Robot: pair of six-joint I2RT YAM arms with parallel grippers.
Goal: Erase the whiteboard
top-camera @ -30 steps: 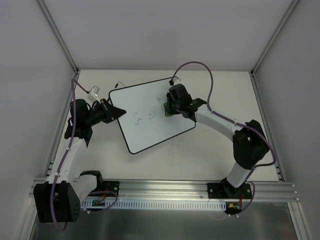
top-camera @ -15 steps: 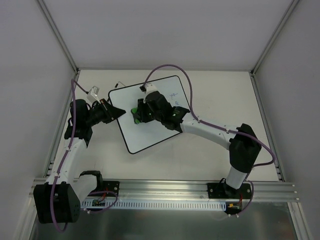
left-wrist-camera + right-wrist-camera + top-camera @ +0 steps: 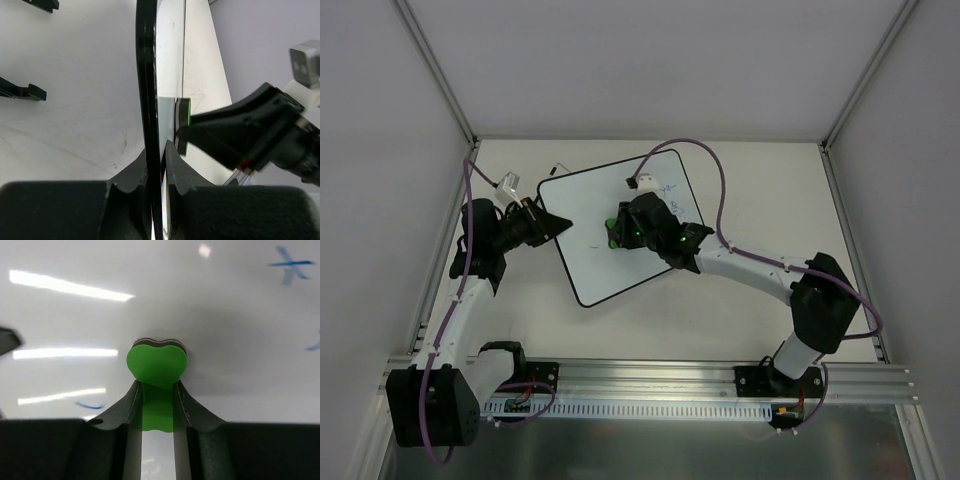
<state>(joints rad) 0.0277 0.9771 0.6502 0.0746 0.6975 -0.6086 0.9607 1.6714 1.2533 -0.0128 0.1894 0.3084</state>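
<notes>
We've got left gripper point(image 3: 159, 150) pinching the whiteboard point(image 3: 600, 265) edge, right gripper point(image 3: 156, 386) clamping green eraser point(image 3: 156, 360) against it

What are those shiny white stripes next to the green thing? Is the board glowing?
Right wrist view: the stripes are glare, light mirrored in the glossy whiteboard left of the green eraser; the blue marks look blurry. Left wrist view: the left gripper looks dark and soft. Top external view: even light, faint shadows.

Nothing could be read; the whiteboard point(image 3: 595, 270) bore only scrappy blue strokes point(image 3: 292, 265), not legible.
</notes>
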